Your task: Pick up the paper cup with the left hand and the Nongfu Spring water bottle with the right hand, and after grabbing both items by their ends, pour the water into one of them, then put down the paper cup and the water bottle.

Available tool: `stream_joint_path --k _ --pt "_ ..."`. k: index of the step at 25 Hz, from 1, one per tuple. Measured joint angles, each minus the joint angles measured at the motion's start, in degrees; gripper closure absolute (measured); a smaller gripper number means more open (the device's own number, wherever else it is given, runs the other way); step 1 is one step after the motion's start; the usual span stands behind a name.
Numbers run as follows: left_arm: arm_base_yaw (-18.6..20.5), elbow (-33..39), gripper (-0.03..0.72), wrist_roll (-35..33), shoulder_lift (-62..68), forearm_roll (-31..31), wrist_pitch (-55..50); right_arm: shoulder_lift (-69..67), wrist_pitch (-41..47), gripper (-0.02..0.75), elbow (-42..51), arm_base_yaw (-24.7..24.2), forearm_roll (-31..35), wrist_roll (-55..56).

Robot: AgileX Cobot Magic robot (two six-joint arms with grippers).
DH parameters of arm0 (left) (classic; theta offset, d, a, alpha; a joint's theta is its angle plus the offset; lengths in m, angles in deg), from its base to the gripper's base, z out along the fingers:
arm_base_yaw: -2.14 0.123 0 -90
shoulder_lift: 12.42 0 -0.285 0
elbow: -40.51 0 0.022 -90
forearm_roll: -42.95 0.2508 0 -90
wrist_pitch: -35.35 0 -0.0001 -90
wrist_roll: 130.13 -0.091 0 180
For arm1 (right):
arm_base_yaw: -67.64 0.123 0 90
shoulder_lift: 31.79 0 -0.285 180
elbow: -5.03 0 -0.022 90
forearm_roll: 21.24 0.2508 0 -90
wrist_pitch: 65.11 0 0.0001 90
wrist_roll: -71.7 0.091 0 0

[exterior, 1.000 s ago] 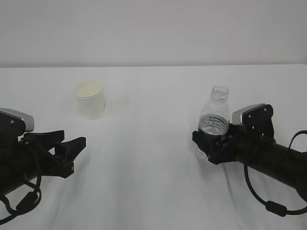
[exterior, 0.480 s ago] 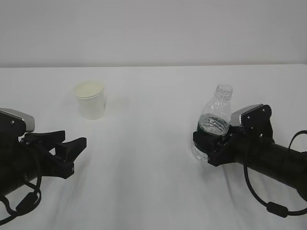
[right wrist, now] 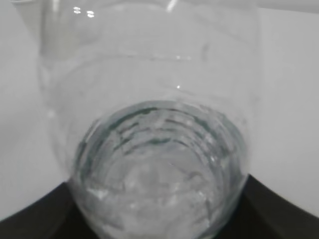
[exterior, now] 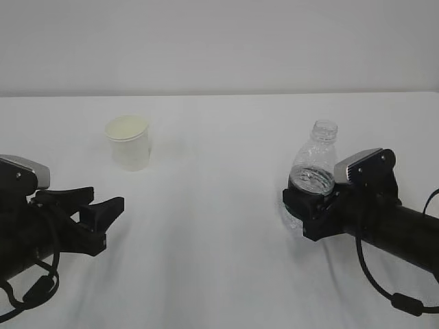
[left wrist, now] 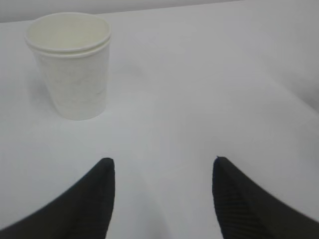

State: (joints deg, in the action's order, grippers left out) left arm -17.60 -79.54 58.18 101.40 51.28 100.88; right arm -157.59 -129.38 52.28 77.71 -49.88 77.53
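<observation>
Nongfu Spring water bottle: clear, ribbed, capless, tilted; I see right gripper clamping it. Left gripper released, paper cup apart.

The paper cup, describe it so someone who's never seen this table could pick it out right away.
On the white table, look to the far left side, beyond the open left gripper. The paper cup stands there upright and alone, short, white and opaque, unlike the taller clear bottle on the right.
</observation>
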Motion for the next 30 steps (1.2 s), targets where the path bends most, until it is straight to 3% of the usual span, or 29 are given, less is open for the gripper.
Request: stream_joint_path --k 10,15,23,30 --pt "0.0 0.0 0.246 0.0 0.0 -0.4 0.0 2.0 0.0 0.285 2.2 0.0 0.9 -1.8" --pt "0.0 0.0 0.237 0.0 0.0 -6.5 0.0 6.1 0.0 0.287 5.9 0.0 2.7 -3.4" --pt "0.0 -3.4 0.031 0.0 0.0 -8.3 0.0 11.9 0.1 0.288 8.7 0.0 3.1 -3.8" --pt "0.0 -8.6 -0.001 0.0 2.6 -9.5 0.1 12.4 0.1 0.288 8.8 0.0 3.1 -3.8"
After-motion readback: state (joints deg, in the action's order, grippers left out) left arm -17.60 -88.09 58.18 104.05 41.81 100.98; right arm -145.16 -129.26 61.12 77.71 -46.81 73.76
